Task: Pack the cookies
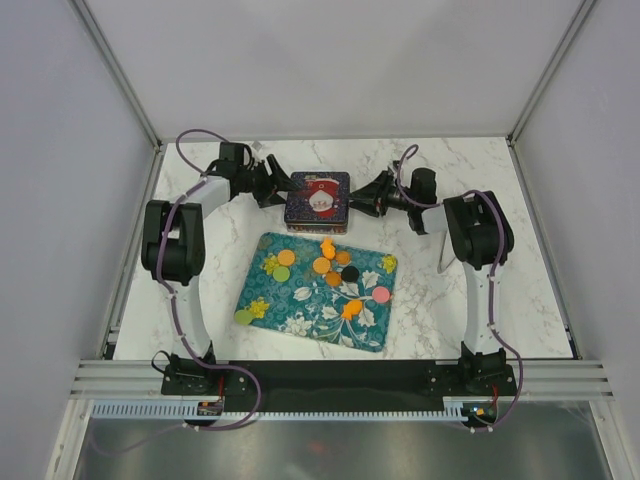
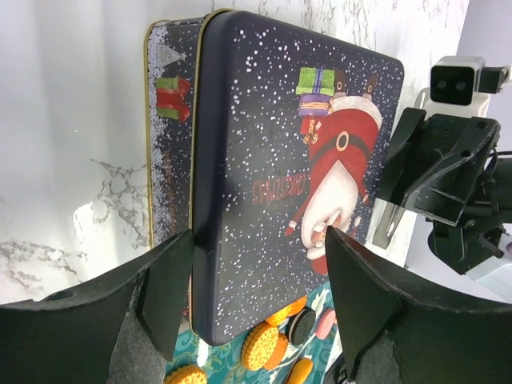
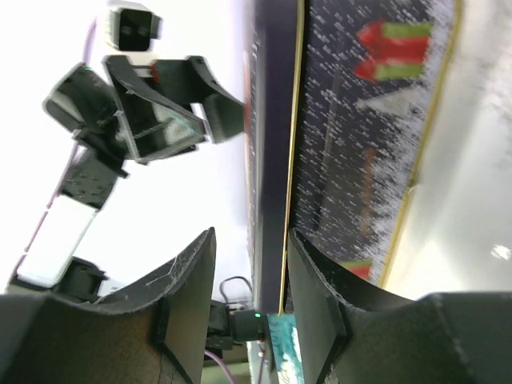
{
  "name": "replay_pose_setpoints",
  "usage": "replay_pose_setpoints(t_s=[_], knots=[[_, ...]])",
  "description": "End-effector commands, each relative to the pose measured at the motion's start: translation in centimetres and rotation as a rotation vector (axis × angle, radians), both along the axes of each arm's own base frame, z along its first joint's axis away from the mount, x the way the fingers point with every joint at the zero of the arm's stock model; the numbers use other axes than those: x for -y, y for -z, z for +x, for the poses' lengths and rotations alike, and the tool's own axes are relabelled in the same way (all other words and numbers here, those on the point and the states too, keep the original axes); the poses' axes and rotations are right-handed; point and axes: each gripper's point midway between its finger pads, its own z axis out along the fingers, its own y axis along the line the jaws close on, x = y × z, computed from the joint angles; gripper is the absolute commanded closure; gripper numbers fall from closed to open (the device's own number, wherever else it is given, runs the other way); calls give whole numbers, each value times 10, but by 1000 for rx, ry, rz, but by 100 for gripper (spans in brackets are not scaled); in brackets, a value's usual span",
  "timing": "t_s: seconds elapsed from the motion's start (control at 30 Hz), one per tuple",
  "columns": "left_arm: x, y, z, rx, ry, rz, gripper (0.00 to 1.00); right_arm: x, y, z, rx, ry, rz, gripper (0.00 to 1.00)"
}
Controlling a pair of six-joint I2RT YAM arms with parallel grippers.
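The cookies (image 1: 321,265) lie loose on a teal floral tray (image 1: 300,322): mostly orange, with a black, a pink and two green ones. Some show in the left wrist view (image 2: 264,346). Behind the tray stands a dark blue Santa tin (image 1: 317,200) with its lid on. My left gripper (image 1: 278,188) is at the tin's left side, open, its jaws straddling the lid's left edge. My right gripper (image 1: 365,197) is at the tin's right side, open, with the lid's rim (image 3: 268,200) between its jaws (image 3: 248,296), close to one finger.
One green cookie (image 1: 243,316) lies at the tray's left edge. White walls and metal posts enclose the table on three sides. Each wrist view shows the other arm across the tin.
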Motion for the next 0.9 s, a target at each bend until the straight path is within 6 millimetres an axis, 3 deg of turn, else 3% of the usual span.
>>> replay_pose_setpoints(t_s=[0.0,0.1,0.33,0.63,0.87], knots=[[11,-4,4,35,61,11,26,5,-15,0,112,9,-68,51],[10,-3,6,37,65,32,26,10,2,-1,69,21,-176,50],[9,1,5,33,66,65,26,20,8,9,71,64,-303,48],[9,0,5,35,67,97,26,22,-4,12,129,84,-363,38],[11,-3,4,40,72,105,26,7,-10,8,174,58,-385,32]])
